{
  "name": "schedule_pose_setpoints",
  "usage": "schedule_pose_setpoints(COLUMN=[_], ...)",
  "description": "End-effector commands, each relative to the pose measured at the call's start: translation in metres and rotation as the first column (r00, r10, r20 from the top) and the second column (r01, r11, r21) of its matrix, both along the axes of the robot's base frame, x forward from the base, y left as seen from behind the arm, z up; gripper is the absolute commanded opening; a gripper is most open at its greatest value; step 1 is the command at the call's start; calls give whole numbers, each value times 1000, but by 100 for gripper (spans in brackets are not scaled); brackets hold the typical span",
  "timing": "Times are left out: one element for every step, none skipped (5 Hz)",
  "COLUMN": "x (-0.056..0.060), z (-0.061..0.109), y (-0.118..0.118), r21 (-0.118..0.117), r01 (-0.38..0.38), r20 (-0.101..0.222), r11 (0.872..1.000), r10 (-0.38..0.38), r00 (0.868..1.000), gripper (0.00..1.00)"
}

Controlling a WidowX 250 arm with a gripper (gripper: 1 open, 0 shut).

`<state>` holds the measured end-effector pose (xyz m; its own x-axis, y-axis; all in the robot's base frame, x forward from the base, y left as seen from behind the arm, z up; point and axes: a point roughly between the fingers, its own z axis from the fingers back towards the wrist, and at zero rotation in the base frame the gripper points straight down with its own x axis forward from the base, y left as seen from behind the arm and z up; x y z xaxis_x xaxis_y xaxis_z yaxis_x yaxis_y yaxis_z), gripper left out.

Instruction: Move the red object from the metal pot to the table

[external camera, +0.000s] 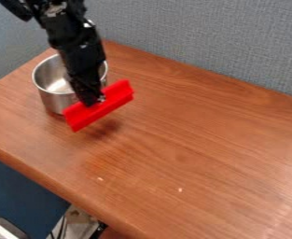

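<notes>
The red object (102, 105), a bright red block, is tilted just right of the metal pot (51, 86), low over the table (198, 140). My gripper (90, 97) comes down from above and is shut on the block near its middle. The black arm hides part of the pot's right rim. The shiny pot stands on the table's left side, and I see nothing inside it.
A grey-blue wall (223, 37) runs behind the table. The table's front edge (48, 182) slants from the left to the bottom middle, with the floor and some pale items below it.
</notes>
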<state>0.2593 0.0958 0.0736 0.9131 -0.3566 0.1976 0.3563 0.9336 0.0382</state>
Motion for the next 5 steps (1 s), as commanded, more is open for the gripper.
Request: schedule_pose_setpoints(x=[17,26,33,36,36], z=[4,1,3,2,4], y=[27,44,53,58,58], r21=[41,70,92,107,120], r01=[-59,-96,-104,-100,-91], r20=[28,19,23,20,22], r11=[997,993,990,989,989], r10=[58,95,103,99,90], r00=[998,995,994,995,996], gripper=[0,0,0,0,0])
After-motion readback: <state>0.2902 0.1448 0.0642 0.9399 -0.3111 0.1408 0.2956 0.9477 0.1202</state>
